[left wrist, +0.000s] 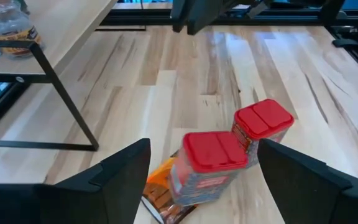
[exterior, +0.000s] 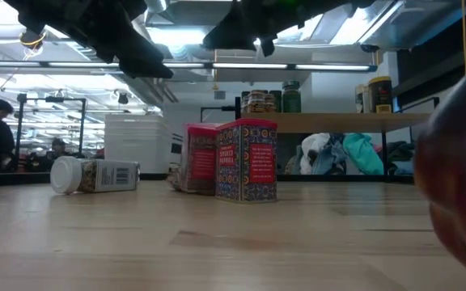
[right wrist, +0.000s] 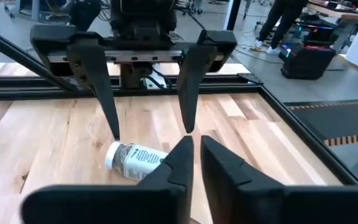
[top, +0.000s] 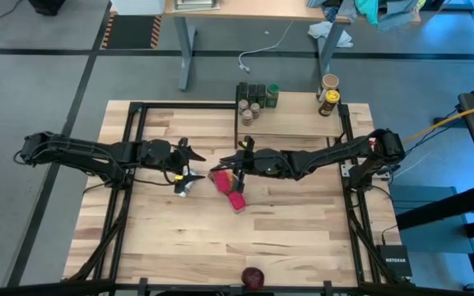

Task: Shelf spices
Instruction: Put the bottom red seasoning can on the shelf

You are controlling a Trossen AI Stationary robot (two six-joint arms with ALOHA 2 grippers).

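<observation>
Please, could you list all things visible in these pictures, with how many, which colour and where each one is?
Red boxes: two, pink-red with red lids, standing mid-table between the arms.
Orange packet: one, orange, lying flat against the boxes.
Bottle: one, white cap, lying on its side below the left pincer.
Jars: about seven, green and dark lids, on the shelf's left end.
Tall jars: two, tan and yellow lids, on the shelf's right end.
Shelf: one, light wood, black posts, at the table's far edge.
Round thing: one, dark red, at the table's near edge.
Left pincer: open, above the bottle.
Right pincer: shut, empty, over the boxes.
</observation>
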